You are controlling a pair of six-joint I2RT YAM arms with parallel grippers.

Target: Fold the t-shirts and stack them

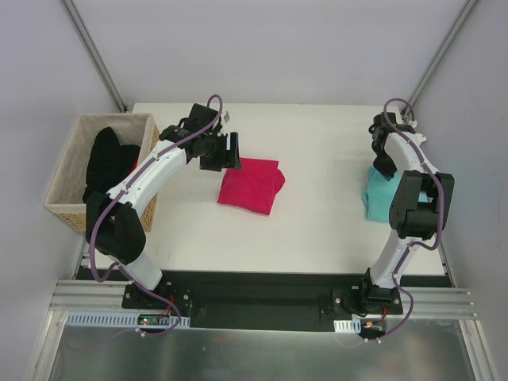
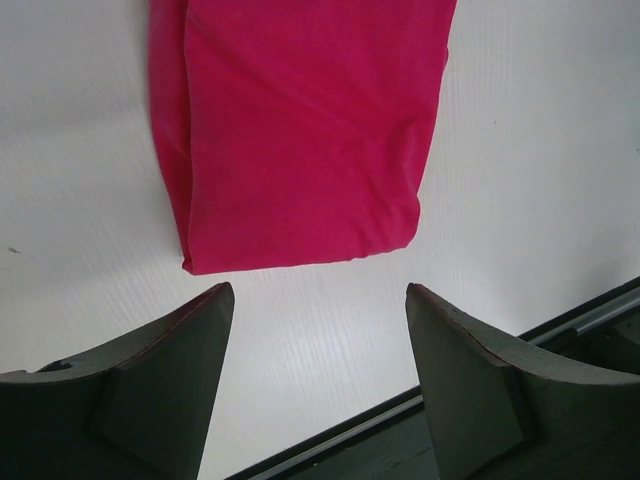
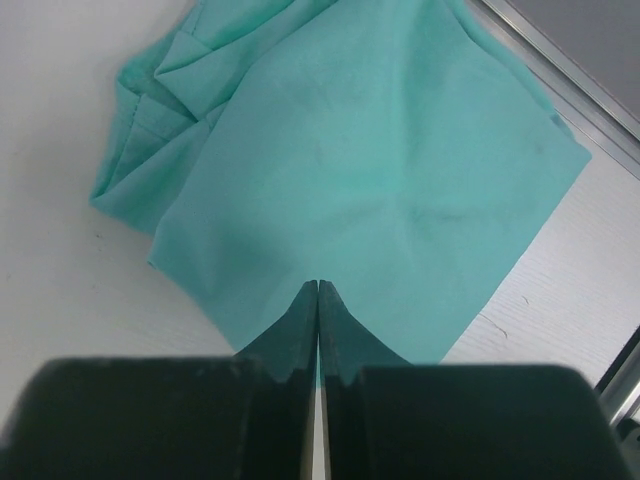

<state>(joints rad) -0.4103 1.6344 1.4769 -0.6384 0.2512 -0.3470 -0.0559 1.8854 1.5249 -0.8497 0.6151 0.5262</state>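
The magenta-pink t-shirt (image 1: 252, 185) lies folded in a compact rectangle near the table's middle. My left gripper (image 1: 230, 151) hangs open just off its far left corner. In the left wrist view the pink t-shirt (image 2: 300, 130) lies ahead of the open left gripper (image 2: 320, 300), with only bare table between the fingers. The teal t-shirt (image 1: 376, 194) lies rumpled at the right edge, partly under my right arm. Over it, the right gripper (image 3: 317, 287) is shut, its tips together above the teal t-shirt (image 3: 380, 170), and no cloth is visibly pinched.
A wicker basket (image 1: 70, 208) stands off the table's left side with a black garment (image 1: 107, 163) in it. A black rail (image 1: 262, 279) runs along the near edge. The table's right edge rail (image 3: 560, 60) passes close to the right of the teal shirt.
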